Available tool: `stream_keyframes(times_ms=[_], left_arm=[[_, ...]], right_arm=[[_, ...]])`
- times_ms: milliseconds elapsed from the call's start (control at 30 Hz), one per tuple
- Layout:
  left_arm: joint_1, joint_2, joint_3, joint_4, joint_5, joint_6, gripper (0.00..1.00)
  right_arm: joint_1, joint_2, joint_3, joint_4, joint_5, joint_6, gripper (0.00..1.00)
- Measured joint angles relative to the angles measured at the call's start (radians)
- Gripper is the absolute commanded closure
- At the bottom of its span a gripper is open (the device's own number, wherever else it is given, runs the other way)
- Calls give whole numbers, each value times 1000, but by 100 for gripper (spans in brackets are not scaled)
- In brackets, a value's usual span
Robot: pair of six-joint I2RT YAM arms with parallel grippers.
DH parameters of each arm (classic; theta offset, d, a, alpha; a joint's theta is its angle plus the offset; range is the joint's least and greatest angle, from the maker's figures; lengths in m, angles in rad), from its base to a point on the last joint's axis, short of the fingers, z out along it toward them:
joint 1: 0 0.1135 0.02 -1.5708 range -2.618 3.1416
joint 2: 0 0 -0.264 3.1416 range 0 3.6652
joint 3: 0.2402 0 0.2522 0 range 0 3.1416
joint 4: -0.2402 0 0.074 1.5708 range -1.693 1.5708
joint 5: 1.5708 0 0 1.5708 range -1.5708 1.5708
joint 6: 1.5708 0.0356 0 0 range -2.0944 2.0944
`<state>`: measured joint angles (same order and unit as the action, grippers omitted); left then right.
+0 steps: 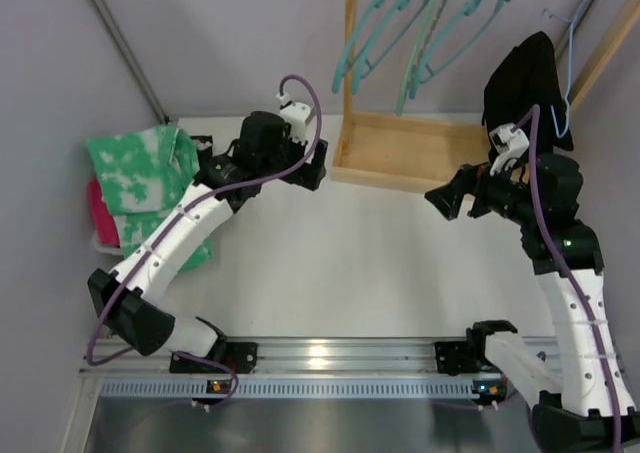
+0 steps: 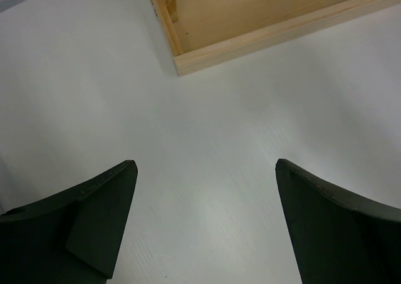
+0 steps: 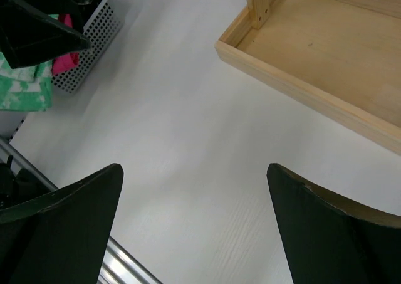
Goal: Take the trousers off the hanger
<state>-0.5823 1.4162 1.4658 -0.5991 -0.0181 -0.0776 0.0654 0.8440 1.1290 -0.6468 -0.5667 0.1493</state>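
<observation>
The black trousers (image 1: 525,85) hang at the back right on a thin light-blue wire hanger (image 1: 571,68) hooked on the wooden rack. My right gripper (image 1: 447,195) is open and empty. It sits left of and below the trousers, apart from them, pointing left over the white table. In the right wrist view the right gripper (image 3: 194,167) has its jaws wide apart over bare table. My left gripper (image 1: 312,163) is open and empty near the rack base's left corner. In the left wrist view the left gripper (image 2: 205,165) holds nothing. Neither wrist view shows the trousers or the hanger.
Several thicker teal hangers (image 1: 420,33) hang on the rack. Its wooden tray base (image 1: 410,153) also shows in the left wrist view (image 2: 263,33) and the right wrist view (image 3: 313,89). A green-and-white cloth (image 1: 140,173) and a pink cloth (image 1: 100,208) lie in a white basket (image 3: 88,39) at the left.
</observation>
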Motion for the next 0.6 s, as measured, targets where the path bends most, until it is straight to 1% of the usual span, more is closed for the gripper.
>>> stream_keyframes(times_ms=[67,133,200,300,400,600], left_arm=[[17,0,26,-1,28,-2,2],[57,0,56,0,96,-6,2],[123,0,83,2,185,-26,2],[224,-6,96,2,268,-56,2],[283,-27,96,-3,272,-62,2],[319,-146,88,-7,258,-57,2]], right_arm=[[0,0,13,-13,0,-1,1],[0,0,39,-24,-1,-1,1],[-3,2,79,-31,-1,0,0],[-11,15,159,-35,2,0,0],[-29,34,251,-31,20,5,1],[-126,68,420,-18,77,64,1]])
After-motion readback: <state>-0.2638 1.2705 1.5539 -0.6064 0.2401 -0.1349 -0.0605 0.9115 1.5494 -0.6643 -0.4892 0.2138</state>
